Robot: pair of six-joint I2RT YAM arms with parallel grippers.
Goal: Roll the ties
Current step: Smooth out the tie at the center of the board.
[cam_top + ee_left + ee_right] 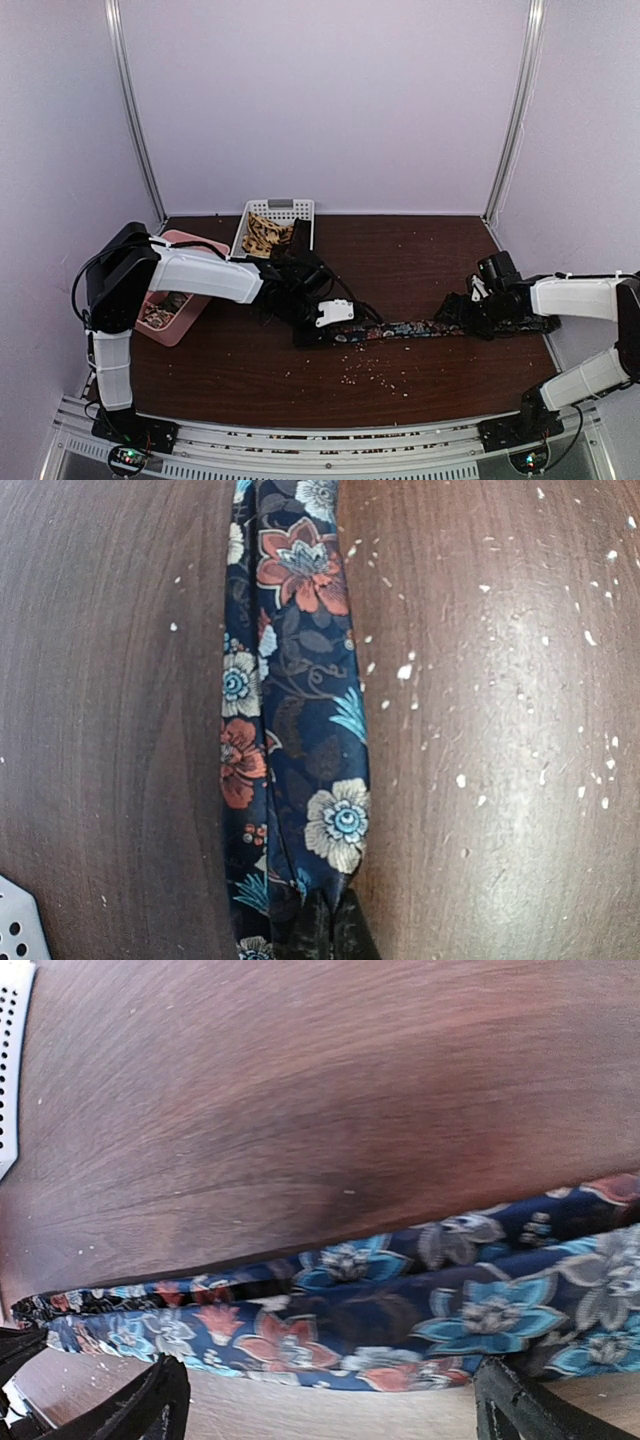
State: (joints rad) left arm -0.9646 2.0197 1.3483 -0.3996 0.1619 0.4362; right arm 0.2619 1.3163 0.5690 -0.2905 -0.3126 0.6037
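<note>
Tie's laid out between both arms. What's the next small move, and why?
Probably ease the right gripper onto the floral tie and close it. Its fingers stand open at the flat tie's edge, while the left gripper seems pinched on the other end, ready to roll.

Left arm (200,275) reaching right from its near-left base, forearm lying low over the worktop (420,260), wrist angling down. Left end effector (310,333) pinching its fingers (330,930) together on the end of the floral tie (290,730). Right arm (580,297) bending at the elbow by the right edge, forearm stretching left and level. Right end effector (460,312) sitting low, fingers (150,1400) spreading wide apart.
</note>
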